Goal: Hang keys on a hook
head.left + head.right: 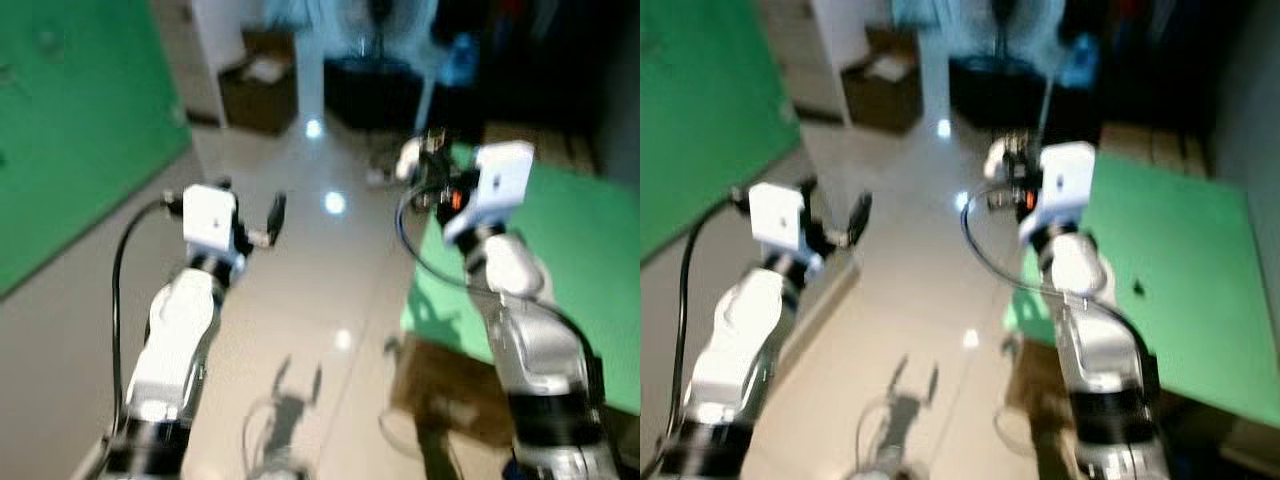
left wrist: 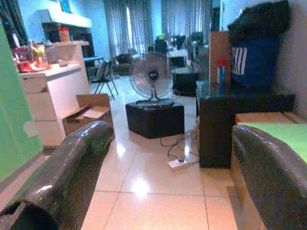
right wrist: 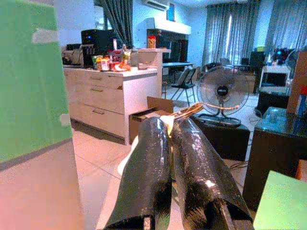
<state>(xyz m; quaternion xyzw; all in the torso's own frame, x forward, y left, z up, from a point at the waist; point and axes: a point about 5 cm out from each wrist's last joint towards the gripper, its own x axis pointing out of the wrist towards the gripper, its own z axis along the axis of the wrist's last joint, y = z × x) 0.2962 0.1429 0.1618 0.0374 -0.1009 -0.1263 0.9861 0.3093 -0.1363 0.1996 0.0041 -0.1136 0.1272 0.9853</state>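
Between the closed fingers (image 3: 192, 158) of the right gripper (image 3: 169, 125), pinched at the tips, sit the keys (image 3: 184, 111) (just a pale loop and thin metal glints). They look light, stiff and slippery, so holding by the ring seems safest. The left gripper (image 1: 252, 215) is spread open, empty. Beyond stands a fan (image 2: 153, 76).

A round fan (image 2: 152, 78) stands on a low black box (image 2: 154, 118) on the glossy tiled floor (image 2: 144, 187), with an open cardboard box (image 2: 88, 115) beside a white counter (image 3: 112, 103). A green panel (image 1: 70, 130) leans at the robot's left, and a green-topped surface (image 1: 1170, 290) lies at its right. A power strip (image 2: 182, 162) lies on the floor near a dark cabinet (image 2: 225, 124).
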